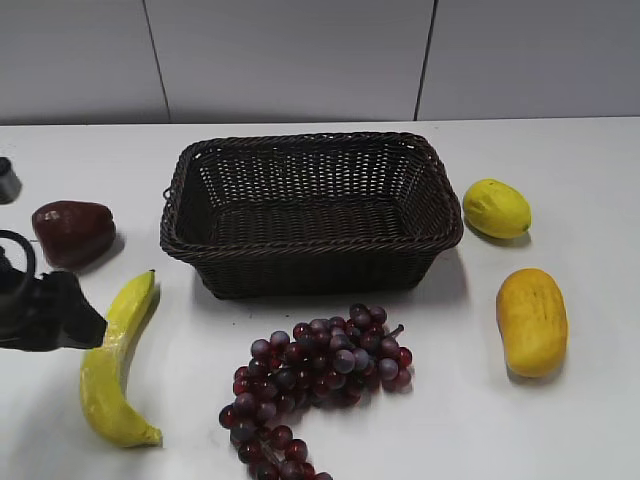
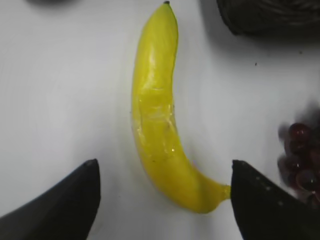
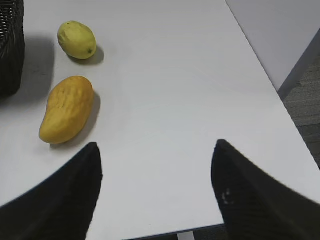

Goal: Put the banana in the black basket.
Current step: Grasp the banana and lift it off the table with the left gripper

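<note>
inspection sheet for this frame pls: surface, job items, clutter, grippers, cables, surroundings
Surface: white table, no spills seen.
Job's things: banana lies flat on the table at front left, outside the black basket; the basket holds nothing.
Clutter: grape bunch in front of the basket; lemon and orange-yellow oval fruit to its right; dark red fruit to its left.
Grippers: left gripper open, fingers either side of the banana's lower end, not gripping; right gripper open over bare table.
Cables: black cable on the left arm, by the gripper.
Surroundings: grey panelled wall behind; floor past the table's right edge.
</note>
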